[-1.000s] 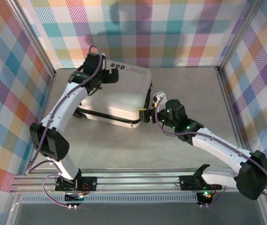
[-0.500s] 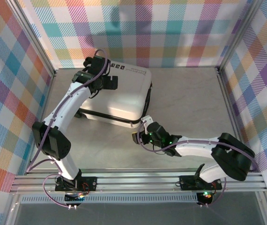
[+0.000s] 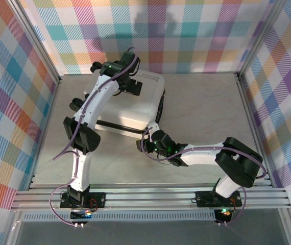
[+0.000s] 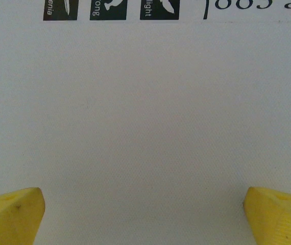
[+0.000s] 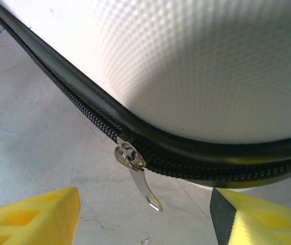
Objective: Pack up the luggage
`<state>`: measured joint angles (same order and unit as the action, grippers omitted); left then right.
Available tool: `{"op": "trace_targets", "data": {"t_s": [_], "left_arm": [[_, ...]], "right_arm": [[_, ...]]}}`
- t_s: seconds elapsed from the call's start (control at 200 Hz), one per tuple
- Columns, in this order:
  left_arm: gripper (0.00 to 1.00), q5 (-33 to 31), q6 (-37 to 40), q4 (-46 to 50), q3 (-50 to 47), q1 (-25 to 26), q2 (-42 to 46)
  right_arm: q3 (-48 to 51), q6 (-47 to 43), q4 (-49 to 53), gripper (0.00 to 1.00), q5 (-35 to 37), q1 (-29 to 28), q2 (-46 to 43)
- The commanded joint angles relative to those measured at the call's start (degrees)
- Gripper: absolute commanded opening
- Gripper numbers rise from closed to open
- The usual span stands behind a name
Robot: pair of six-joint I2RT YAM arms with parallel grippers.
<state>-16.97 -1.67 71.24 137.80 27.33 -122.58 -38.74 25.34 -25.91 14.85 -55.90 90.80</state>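
Nearest, the right hand [image 3: 145,144] sits low at the near right corner of the luggage [image 3: 135,109], fingers apart either side of the zipper pull [image 5: 141,190] without touching it, likely lined up to pinch it and run the zipper [image 5: 79,104]. The closed white luggage lies flat mid-tabletop [image 3: 201,107], long axis seemingly left to right, wheels [image 3: 75,105] left, handle [image 3: 161,107] right. Farther back, the left hand [image 3: 131,86] hangs spread wide just over it, probably to steady it.

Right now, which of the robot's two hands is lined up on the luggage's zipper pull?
The right hand: its open yellow fingers flank the metal zipper pull at the luggage corner. The left hand faces plain white shell.
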Motion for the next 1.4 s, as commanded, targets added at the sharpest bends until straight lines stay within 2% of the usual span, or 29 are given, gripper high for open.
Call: {"op": "trace_targets", "data": {"t_s": [0.0, 0.135, 0.285, 0.555, 0.78, 1.005, 1.27, 1.395], "left_arm": [[1.00, 1.67, 1.41, 7.39, 1.07, -0.12, -1.35], [1.00, 2.54, 1.63, 9.53, 1.59, 0.13, -3.62], [0.98, 0.45, 1.76, 11.02, 0.86, 0.92, -4.72], [0.98, 1.26, 1.76, 9.09, -0.34, 1.57, -3.52], [0.98, 1.12, 1.81, 8.17, -1.30, 1.84, -2.67], [0.97, 1.56, 2.05, 7.27, -2.22, 1.93, -2.53], [0.97, 1.29, 1.97, 5.95, -4.00, 2.77, -1.50], [0.97, 1.16, 1.76, 5.67, -4.58, 2.81, -1.31]], "right_arm": [[-2.65, 0.76, -0.85, 0.68, -1.48, -0.33, 0.41], [-3.10, 1.38, -0.02, 0.65, -2.61, -0.34, -0.61], [-3.56, 2.17, 1.01, 0.62, -3.95, -0.33, -1.51], [-5.10, 2.69, 4.03, 0.58, -0.53, -0.32, 0.06], [-5.03, 4.28, -0.33, 0.56, -0.86, -0.34, 3.79], [-3.96, 6.05, -4.20, 0.54, 0.89, -0.55, 3.83], [-3.91, 9.55, -8.90, 0.40, 1.13, -1.05, 5.41], [-3.82, 10.54, -8.37, 0.21, 3.12, -1.06, 5.38]]}}
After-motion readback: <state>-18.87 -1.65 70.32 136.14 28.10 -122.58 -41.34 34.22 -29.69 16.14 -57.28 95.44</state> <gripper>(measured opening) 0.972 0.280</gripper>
